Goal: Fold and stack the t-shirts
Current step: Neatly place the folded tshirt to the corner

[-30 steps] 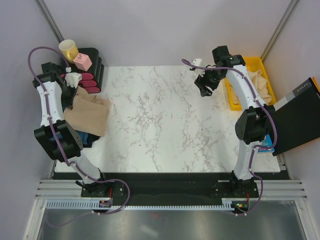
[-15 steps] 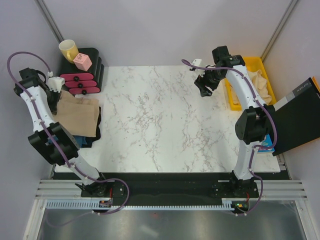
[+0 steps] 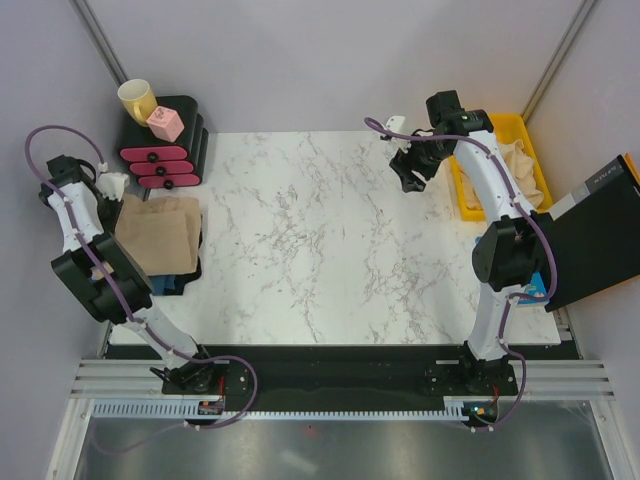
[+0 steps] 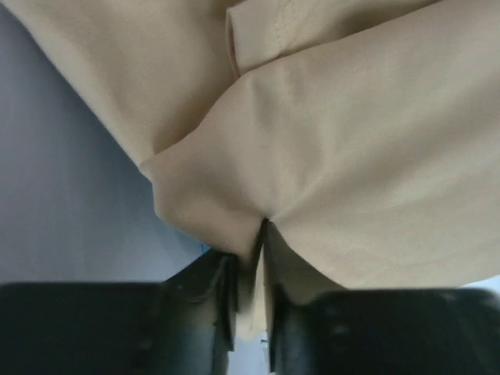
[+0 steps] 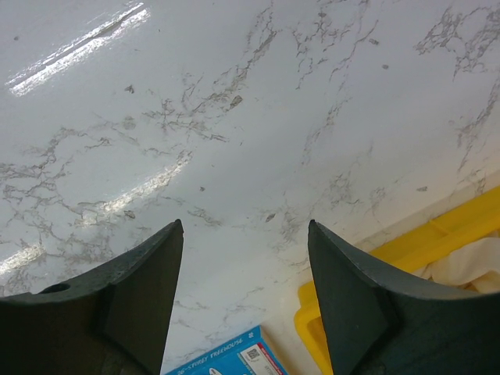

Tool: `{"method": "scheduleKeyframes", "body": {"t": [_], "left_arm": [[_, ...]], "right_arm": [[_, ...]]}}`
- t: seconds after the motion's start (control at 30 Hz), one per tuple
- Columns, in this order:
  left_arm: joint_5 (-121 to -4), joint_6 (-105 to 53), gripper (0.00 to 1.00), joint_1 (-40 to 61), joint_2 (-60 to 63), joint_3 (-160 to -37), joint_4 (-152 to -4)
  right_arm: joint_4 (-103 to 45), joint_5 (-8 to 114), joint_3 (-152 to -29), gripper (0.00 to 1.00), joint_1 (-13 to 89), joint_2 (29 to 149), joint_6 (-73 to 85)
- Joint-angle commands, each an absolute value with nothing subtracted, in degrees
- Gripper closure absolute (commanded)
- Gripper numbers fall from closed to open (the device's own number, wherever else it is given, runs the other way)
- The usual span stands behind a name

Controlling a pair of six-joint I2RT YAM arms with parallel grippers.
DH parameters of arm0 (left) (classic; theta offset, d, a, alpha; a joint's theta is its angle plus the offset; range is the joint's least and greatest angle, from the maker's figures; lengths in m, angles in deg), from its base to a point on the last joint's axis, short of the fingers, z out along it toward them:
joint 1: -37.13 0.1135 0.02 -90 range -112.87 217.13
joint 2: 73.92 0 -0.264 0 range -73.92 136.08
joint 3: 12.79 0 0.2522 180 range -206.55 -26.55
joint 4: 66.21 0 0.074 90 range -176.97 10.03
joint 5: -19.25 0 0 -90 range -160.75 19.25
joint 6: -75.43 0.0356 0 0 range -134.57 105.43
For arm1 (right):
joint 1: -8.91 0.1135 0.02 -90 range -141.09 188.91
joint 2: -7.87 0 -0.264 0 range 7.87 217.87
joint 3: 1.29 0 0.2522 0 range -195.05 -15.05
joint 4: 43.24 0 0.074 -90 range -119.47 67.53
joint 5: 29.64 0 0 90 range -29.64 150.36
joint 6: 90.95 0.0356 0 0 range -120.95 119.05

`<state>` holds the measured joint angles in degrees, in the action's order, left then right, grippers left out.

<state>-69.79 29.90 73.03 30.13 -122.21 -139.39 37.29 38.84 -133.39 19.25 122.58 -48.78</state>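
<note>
Tan t-shirt [image 3: 160, 232], folded, tops the stack [image 3: 178, 283] at the frame's left edge, its upper-left corner pinched in the left gripper [image 3: 112, 185]. Placing seems nearly done; next, let go and lift clear. Right gripper [image 3: 408, 172] hangs spread and empty, upper right.

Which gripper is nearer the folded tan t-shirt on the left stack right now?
Left. The left gripper is at the far-left corner of the tan t-shirt, cloth pinched between its fingers; the right gripper hangs across the table, beside the yellow bin, fingers apart.
</note>
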Motion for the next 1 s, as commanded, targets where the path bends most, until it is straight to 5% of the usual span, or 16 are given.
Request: {"method": "scheduleKeyframes", "body": {"t": [0.0, 0.1, 0.13, 0.2, 0.23, 0.63, 0.77, 0.8, 0.87, 0.97], "left_arm": [[-75.8, 31.6, 0.69, 73.5, 28.2, -117.7, -128.8], [-77.3, 30.3, 0.52, 73.6, 27.0, -116.0, -125.1], [-77.5, 29.9, 0.33, 73.6, 26.5, -115.5, -124.2], [-78.1, 29.7, 0.24, 73.7, 25.0, -115.0, -121.5], [-78.1, 29.4, 0.07, 73.7, 24.6, -114.5, -120.7], [-57.7, 31.3, 0.03, 72.9, 9.1, -107.9, -116.2], [-52.2, 33.6, 0.19, 72.4, 6.2, -103.4, -118.8], [-52.2, 33.7, 0.54, 72.2, 6.3, -102.0, -119.5], [-53.3, 33.7, 0.98, 72.2, 7.5, -100.6, -120.1], [-50.6, 35.4, 0.98, 72.1, 8.4, -99.2, -123.7]], "right_arm": [[36.7, 38.6, -132.4, 0.27, 19.5, 119.0, -48.8], [36.7, 38.6, -132.2, 0.27, 19.5, 118.7, -48.7], [36.6, 38.6, -132.0, 0.26, 19.5, 118.7, -48.6], [36.7, 38.6, -132.0, 0.26, 19.5, 118.6, -48.5], [36.6, 38.5, -132.0, 0.26, 19.5, 118.6, -48.3], [36.4, 37.8, -130.9, 0.27, 20.2, 117.7, -47.9], [36.4, 37.9, -130.7, 0.27, 20.5, 117.3, -47.7], [36.4, 37.9, -130.6, 0.28, 20.8, 117.2, -47.6], [36.2, 38.0, -130.4, 0.28, 21.0, 116.9, -47.6], [36.2, 38.2, -130.0, 0.28, 21.4, 116.6, -47.4]]}}
